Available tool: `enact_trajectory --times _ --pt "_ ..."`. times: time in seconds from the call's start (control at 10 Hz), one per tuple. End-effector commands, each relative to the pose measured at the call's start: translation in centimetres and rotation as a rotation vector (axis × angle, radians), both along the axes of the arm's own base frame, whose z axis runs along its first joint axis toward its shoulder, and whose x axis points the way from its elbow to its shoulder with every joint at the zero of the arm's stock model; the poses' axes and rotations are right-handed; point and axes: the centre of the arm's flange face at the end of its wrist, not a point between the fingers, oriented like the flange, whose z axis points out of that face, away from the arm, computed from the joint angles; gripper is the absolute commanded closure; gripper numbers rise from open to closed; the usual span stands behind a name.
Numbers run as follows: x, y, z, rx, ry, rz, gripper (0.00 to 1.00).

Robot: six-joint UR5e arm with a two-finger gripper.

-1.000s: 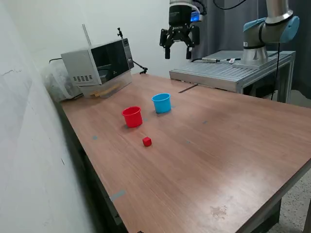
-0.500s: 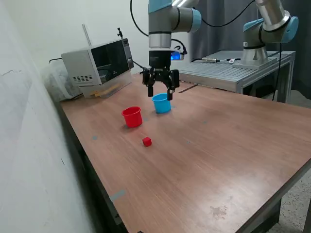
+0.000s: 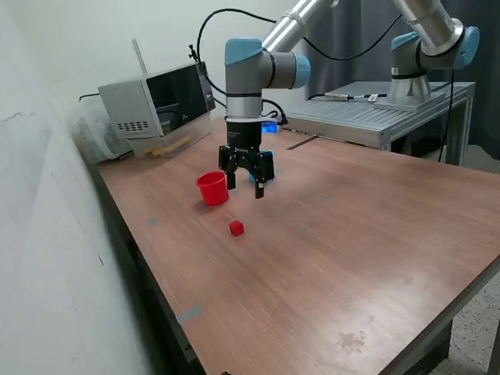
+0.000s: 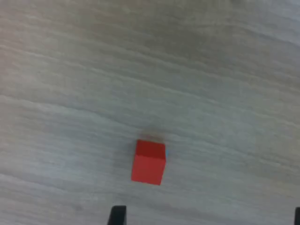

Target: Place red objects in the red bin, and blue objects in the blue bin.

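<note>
A small red cube (image 3: 236, 227) lies alone on the wooden table (image 3: 351, 258); the wrist view shows the red cube (image 4: 148, 161) close below the camera, near one fingertip (image 4: 117, 214). My gripper (image 3: 245, 190) hangs open and empty a little above the table, just beyond the cube and beside the red cup (image 3: 212, 187). The light blue cup (image 3: 268, 166) is mostly hidden behind the gripper and arm. No blue cubes show in either view.
A microwave (image 3: 156, 99) on a clear box stands at the table's far corner on the exterior view's left. A grey metal bench (image 3: 367, 117) with a second arm's base (image 3: 410, 78) sits behind the table.
The arm came down from high above the back of the table, passed over the blue cup, and now holds the open gripper low between the cups and the red cube.
</note>
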Motion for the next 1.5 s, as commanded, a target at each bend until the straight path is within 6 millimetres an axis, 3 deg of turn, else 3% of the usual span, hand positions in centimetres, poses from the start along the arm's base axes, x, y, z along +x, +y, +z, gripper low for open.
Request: enact_trajectory --times 0.0,0.3,0.6,0.9,1.4 --pt "-0.9 0.0 -0.9 -0.008 0.008 -0.024 0.0" --pt "-1.6 0.1 -2.6 -0.009 0.007 -0.03 0.0" --pt "-2.1 2.2 -4.7 -0.008 -0.015 -0.056 0.0" --pt "-2.1 2.8 -7.1 -0.011 -0.041 -0.079 0.0" --pt "-3.1 2.9 -6.5 -0.015 -0.007 -0.105 0.0"
